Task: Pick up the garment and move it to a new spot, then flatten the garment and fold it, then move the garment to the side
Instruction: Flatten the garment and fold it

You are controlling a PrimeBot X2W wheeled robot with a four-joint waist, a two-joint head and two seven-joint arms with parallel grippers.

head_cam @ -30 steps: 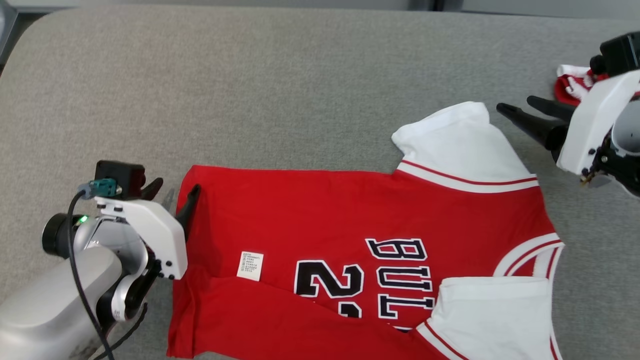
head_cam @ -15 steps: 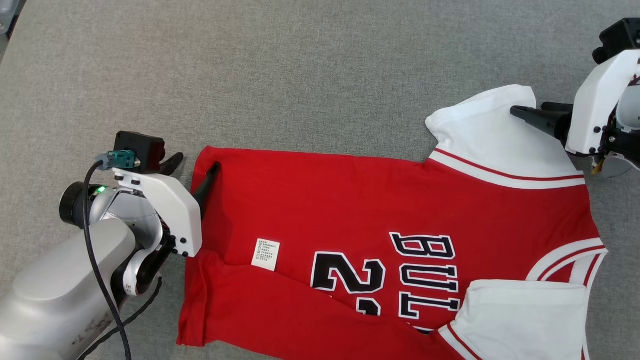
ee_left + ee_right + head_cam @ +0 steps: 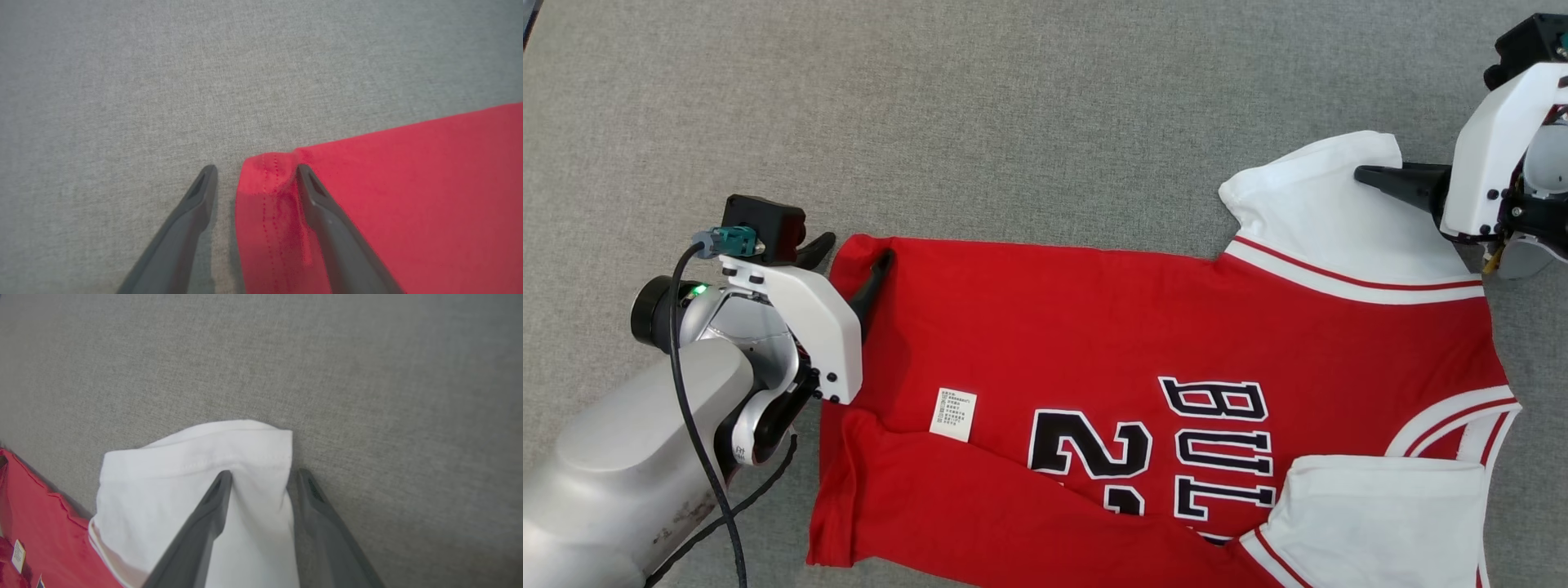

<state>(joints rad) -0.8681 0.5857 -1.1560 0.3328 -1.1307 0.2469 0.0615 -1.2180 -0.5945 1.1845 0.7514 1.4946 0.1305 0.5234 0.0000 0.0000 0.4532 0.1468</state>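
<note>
Garment [image 3: 1143, 327]: a red jersey with white sleeves is lying flat on the grey desk [image 3: 1013, 98], towards its near right part and running off the near edge of the head view. Its long axis is running left to right across the robot's front, with the hem on the left and the shoulders on the right.

Left end effector [image 3: 256, 169]: it is standing spread and straddling the far hem corner [image 3: 265, 179]. One finger is resting on the red cloth and the other on bare desk just beside it. Nothing is being pinched.

Right end effector [image 3: 265, 473]: it is straddling the outer edge of the far white sleeve [image 3: 184, 469]. One finger is lying on the sleeve and the other on the desk beside it. A clear gap is showing between the fingers, so no grip is being made yet.

Assessment: each arm is sitting at its own end of the garment's far long edge, the left nearer the hem and the right nearer the sleeve. The coming move is likely depending on both ends being gripped and carried together across the long axis; uneven travel would risk skewing the cloth.
</note>
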